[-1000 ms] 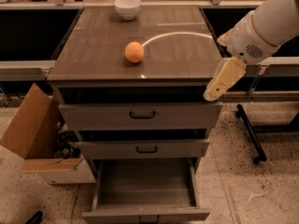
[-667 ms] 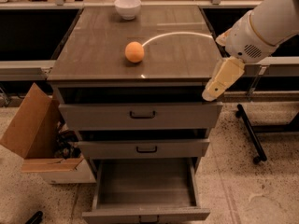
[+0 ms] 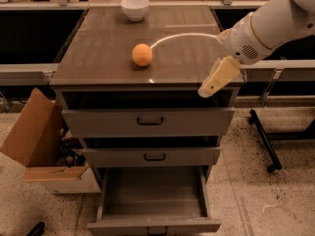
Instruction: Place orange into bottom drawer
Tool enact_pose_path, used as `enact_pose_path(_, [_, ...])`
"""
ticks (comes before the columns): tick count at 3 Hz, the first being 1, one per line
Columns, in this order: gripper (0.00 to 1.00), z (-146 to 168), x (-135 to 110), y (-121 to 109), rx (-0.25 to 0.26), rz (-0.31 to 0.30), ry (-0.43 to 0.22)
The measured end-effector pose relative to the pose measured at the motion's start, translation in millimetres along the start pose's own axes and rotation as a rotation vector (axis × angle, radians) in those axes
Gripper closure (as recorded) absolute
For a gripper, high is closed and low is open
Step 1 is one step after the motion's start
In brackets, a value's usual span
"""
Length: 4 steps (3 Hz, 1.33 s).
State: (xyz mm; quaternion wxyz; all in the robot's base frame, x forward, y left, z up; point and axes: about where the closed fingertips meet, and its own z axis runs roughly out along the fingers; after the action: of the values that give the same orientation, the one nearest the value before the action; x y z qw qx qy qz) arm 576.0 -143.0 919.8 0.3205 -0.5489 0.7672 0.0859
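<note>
**Item 1 – orange** [image 3: 141, 54]: on desk [image 3: 93, 58] top, centre-left. Free-standing, nothing touching it. Not yet picked.

**Item 2 – bottom drawer** [image 3: 155, 193]: pulled out, interior bare, ready to receive. Lies well below and fwd of orange.

**Item 3 – end effector** [image 3: 207, 88]: at desk's front-right corner, angled down-left over the edge. Well apart from orange, to its right. Carries nothing visible. Open vs closed: open.

**Item 4 – arm** [image 3: 266, 28]: white, enters from upper right.

**Item 5 – top drawer** [image 3: 147, 121] & mid drawer [image 3: 153, 156]: shallower, fronts stepped fwd under desk top.

**Item 6 – bowl** [image 3: 135, 7]: white, rear of desk, well behind orange.

**Item 7 – box** [image 3: 34, 136]: cardboard, on floor, left of drawers.

**Risks (judgement):**
- Orange is round & smooth, so a nudge on approach prob. rolls it, poss. off the desk edge.
- An off-centre grip may squirt it out.
- The way down to bottom drawer passes the two upper fronts. Fruit or wrist could clip them if the path runs too close.
- Release from too high could mean a bounce out.
</note>
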Motion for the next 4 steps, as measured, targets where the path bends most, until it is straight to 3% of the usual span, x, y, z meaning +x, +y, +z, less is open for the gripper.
enact_pose_path(1, [0.00, 28, -26, -26, 0.016, 0.011, -0.097])
enact_pose_path(2, [0.00, 53, -47, -43, 0.018, 0.021, -0.135])
enact_pose_path(4, [0.00, 111, -85, -61, -0.007, 0.083, -0.129])
